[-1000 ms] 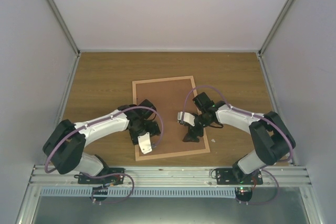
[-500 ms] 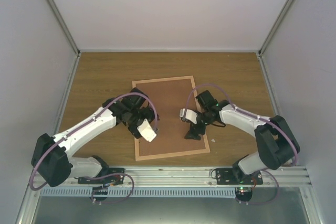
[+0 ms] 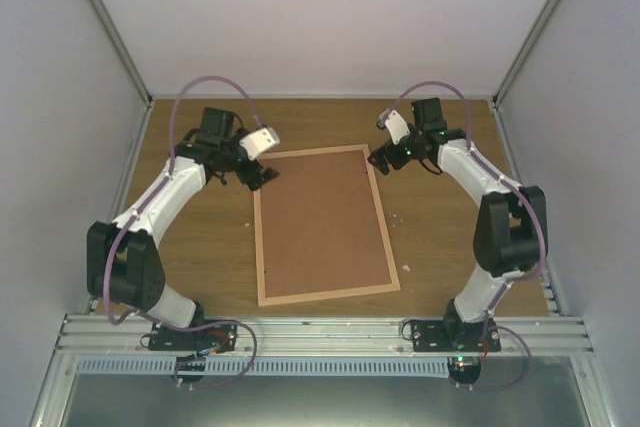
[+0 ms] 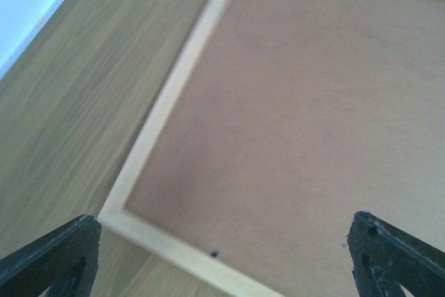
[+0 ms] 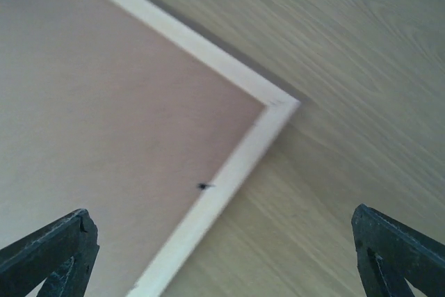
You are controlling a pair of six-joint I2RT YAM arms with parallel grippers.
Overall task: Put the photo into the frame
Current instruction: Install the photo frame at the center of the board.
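The frame of light wood rails lies flat on the table with a plain brown backing board filling it. The photo is not visible in any view. My left gripper hovers open and empty over the frame's far left corner; its wrist view shows the rail and the board between its wide-spread jaws. My right gripper hovers open and empty over the far right corner; its wrist view shows the rail and the board between its jaws.
Small white scraps lie on the wooden table just right of the frame, with another scrap nearer the front. Grey walls close in the table on the left, right and back.
Both arms have swung away from the middle and near part of the board to the frame's far corners, the left going up-left and the right up-right. The frame has not moved.
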